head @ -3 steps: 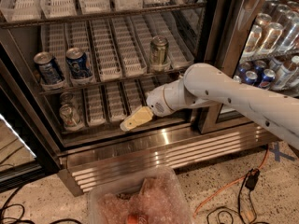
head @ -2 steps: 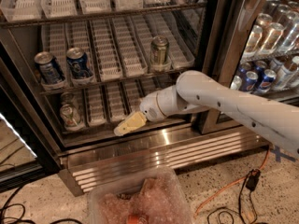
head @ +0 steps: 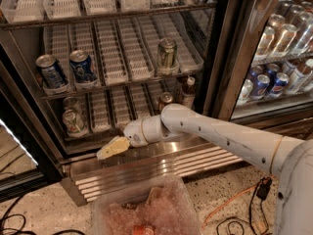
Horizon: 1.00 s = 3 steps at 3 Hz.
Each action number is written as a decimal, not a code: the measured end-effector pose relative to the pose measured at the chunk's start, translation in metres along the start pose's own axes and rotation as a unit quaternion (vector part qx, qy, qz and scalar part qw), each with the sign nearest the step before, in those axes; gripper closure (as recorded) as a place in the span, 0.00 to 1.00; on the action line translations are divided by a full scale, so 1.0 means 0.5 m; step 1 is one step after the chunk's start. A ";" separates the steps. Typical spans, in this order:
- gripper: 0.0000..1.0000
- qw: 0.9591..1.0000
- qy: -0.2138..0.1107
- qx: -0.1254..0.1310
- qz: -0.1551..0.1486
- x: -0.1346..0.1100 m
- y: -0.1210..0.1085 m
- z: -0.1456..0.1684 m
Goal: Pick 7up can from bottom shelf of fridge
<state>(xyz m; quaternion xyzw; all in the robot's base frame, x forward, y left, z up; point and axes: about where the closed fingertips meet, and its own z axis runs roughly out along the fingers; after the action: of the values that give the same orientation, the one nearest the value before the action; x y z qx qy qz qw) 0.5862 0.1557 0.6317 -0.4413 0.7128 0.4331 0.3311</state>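
Observation:
The 7up can (head: 74,122), pale green and silver with a small red mark, stands upright at the front left of the bottom shelf (head: 121,112) of the fridge (head: 221,58). A second similar can stands just behind it. My gripper (head: 112,148), with tan tips, hangs over the ribbed steel base just in front of the shelf's edge. It is to the right of the can and a little lower, apart from it and holding nothing. My white arm reaches in from the right.
Two blue Pepsi cans (head: 82,66) and a greenish can (head: 167,53) stand on the shelf above. A brownish-red can (head: 165,101) and a dark bottle (head: 188,90) stand at the bottom shelf's right. A plastic bin (head: 146,207) sits on the floor below. Cables (head: 244,204) lie right.
My gripper has moved left and slightly down along the front of the bottom shelf, closer to the 7up can. The cans have not moved.

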 end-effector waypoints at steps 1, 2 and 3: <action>0.00 1.000 0.000 0.000 0.000 0.000 0.000 0.000; 0.00 0.999 -0.025 0.016 -0.017 -0.015 -0.008 0.010; 0.00 0.994 -0.087 0.053 -0.051 -0.044 -0.043 0.013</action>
<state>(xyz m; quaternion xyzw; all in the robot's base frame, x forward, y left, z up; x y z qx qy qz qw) 0.6151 0.1639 0.6407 -0.4197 0.6798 0.4141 0.4361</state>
